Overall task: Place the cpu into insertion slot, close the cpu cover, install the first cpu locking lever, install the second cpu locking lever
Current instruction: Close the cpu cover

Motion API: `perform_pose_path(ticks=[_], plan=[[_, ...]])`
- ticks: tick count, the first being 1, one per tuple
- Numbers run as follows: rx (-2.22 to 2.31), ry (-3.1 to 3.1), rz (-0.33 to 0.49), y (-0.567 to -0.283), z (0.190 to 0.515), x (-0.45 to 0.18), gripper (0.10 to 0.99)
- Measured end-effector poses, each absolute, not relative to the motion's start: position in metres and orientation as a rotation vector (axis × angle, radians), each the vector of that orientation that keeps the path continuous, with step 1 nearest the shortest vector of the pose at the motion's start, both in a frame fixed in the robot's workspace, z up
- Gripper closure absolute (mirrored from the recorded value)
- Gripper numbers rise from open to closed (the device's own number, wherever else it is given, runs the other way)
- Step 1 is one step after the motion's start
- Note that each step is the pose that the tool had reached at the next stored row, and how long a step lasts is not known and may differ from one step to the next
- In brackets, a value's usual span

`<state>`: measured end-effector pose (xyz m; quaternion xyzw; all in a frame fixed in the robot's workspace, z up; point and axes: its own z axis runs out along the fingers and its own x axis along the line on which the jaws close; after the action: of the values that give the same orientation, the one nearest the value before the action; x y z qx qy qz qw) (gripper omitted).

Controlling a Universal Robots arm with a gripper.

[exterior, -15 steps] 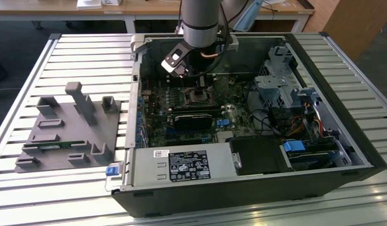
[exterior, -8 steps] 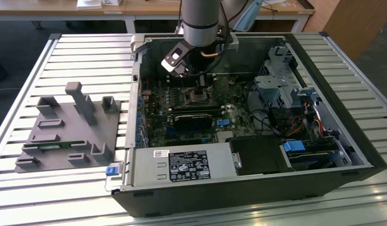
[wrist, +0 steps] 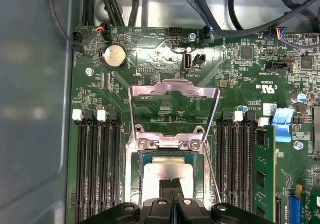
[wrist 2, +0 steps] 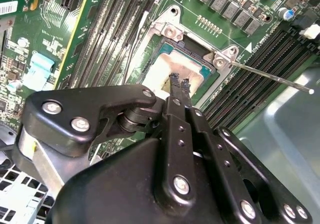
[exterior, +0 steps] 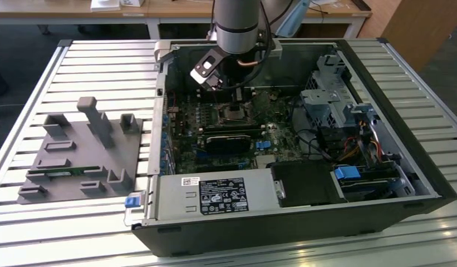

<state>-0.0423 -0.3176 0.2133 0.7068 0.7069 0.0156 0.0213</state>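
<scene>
Seemingly the first step is done: the cpu (wrist: 167, 170) is seated in the slot (wrist: 150, 156), with the hand (wrist: 172, 183), fingers together, held at its top. The cover (wrist: 172, 88) is seen raised; closing it calls for a push on its far edge.

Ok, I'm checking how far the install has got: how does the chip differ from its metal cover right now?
The chip lies flat, while the cover stands tilted up on its hinge, open. The chip has a solid top. The cover is a frame with a big window, and the board shows through it. The shut gripper is over the chip, clear of the cover. Both are dull silver-grey metal.
</scene>
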Motion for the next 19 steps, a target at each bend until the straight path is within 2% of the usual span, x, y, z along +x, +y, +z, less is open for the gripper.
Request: perform_pose_path(ticks=[19], plan=[[2.191, 2.191, 0.049, -0.3176, 0.2183, -0.0423, 0.980]])
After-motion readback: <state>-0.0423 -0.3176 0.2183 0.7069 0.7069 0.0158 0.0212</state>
